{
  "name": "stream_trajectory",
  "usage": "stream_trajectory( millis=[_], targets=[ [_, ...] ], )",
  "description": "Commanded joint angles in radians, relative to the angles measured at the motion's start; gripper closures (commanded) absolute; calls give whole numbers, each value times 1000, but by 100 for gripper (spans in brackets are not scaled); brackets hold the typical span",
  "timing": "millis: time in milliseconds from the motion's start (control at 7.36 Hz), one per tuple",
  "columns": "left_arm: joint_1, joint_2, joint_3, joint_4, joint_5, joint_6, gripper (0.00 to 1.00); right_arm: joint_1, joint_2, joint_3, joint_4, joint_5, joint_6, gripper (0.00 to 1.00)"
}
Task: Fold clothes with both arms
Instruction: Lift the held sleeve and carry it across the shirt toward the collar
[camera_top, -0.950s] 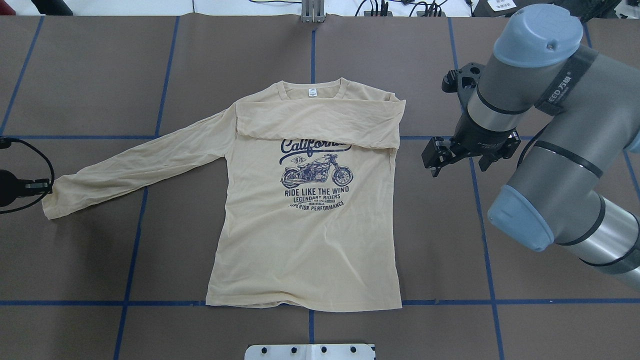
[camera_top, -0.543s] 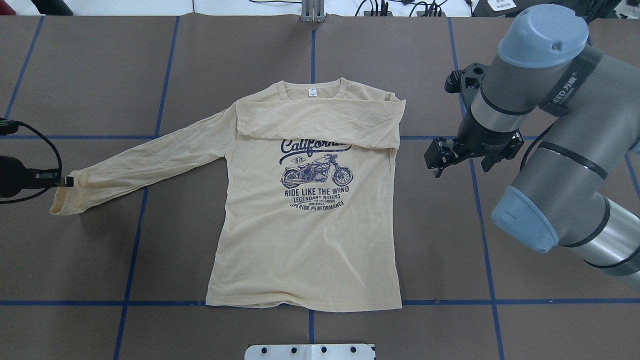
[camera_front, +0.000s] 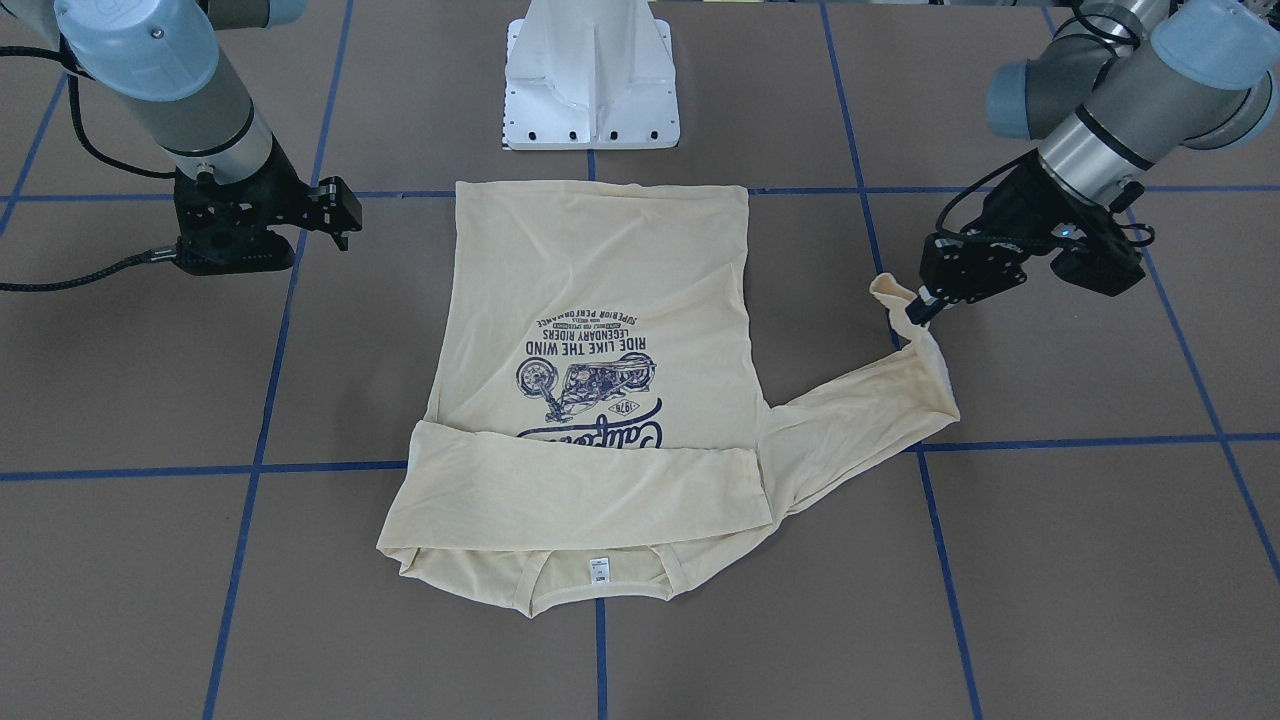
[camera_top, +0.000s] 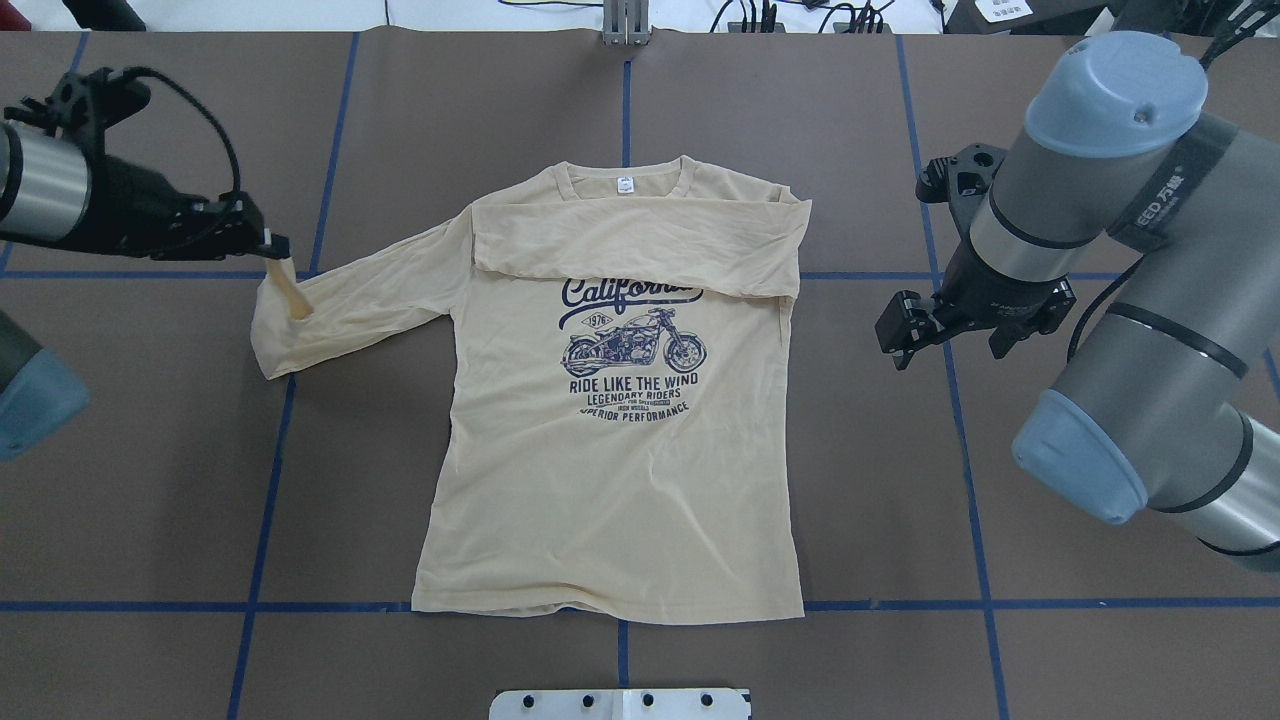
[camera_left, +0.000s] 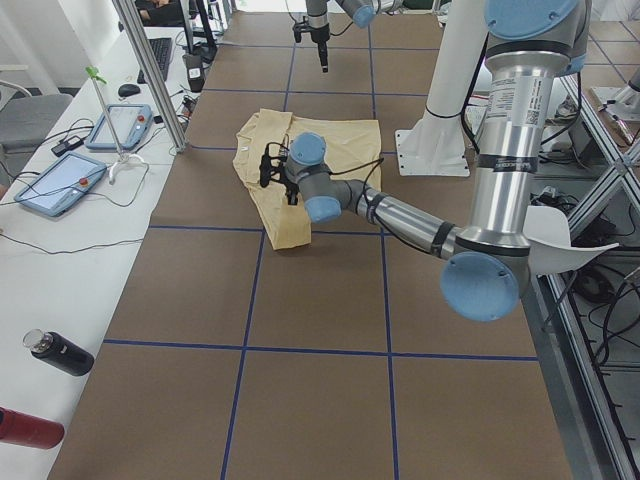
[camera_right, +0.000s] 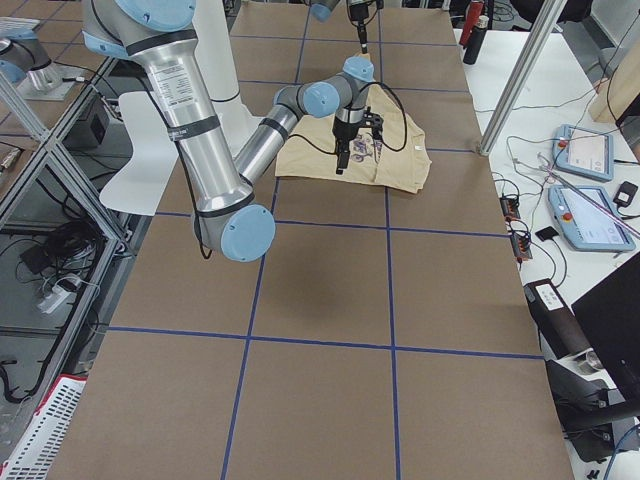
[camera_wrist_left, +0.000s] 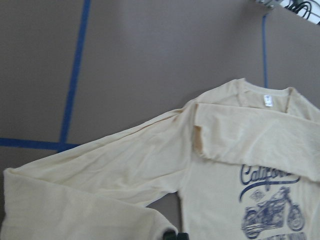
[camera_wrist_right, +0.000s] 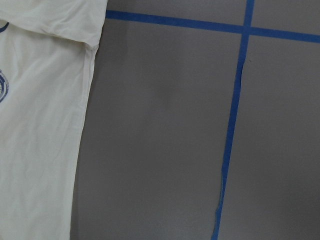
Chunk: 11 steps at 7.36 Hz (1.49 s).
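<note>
The cream-yellow shirt (camera_top: 620, 480) lies flat, print up, collar at the far side, but at the near side in the front view (camera_front: 600, 290). Its right sleeve (camera_top: 640, 245) is folded across the chest. My left gripper (camera_top: 270, 245) is shut on the cuff of the left sleeve (camera_top: 380, 290) and holds it above the table, so the sleeve end is bent back toward the body; the front view (camera_front: 915, 310) shows the same grip. My right gripper (camera_top: 948, 340) is open and empty, hanging over bare table just right of the shirt's side edge (camera_wrist_right: 40, 125).
The brown table (camera_top: 150, 500) is marked with blue tape lines (camera_top: 270, 480). The white pedestal base (camera_front: 590, 80) stands at the near edge behind the shirt's hem. Tablets (camera_left: 50, 185) and bottles (camera_left: 60, 352) lie on a side bench.
My left gripper has carried the left sleeve's cuff up off the table and inward toward the shirt, bending the sleeve. The right arm has drifted slightly away from the shirt.
</note>
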Motion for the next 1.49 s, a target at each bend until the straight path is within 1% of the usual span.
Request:
stream_trajectory(
  millis=[0,136,272,407,543,679,815,950,1086,1222,1358],
  targets=[
    [8,-270,49,61,-14,-234,100,0,-29,10,0,0,-5,0],
    [42,-365,92,58,-14,-295,100,2,-44,21,2,0,-8,0],
    [69,-467,163,55,-12,-345,100,2,-44,18,0,-2,-14,0],
    [92,-569,283,28,-8,-355,100,2,-46,15,2,-2,-12,0],
    [108,-601,366,-30,-5,-356,100,0,-44,13,0,-2,-11,0],
    [126,-596,415,-79,-2,-353,100,-2,-44,10,2,-3,-9,0],
    [163,-597,464,-125,23,-352,100,-2,-44,9,2,-3,-9,0],
    [219,-602,501,-153,126,-353,100,-2,-43,7,2,-3,-9,0],
    [250,-611,573,-223,189,-352,100,-3,-43,3,0,-5,-9,0],
    [267,-637,657,-279,193,-350,100,-5,-38,-3,2,-5,-8,0],
    [313,-664,739,-325,271,-350,100,-5,-32,-11,2,-5,-8,0]
  ],
)
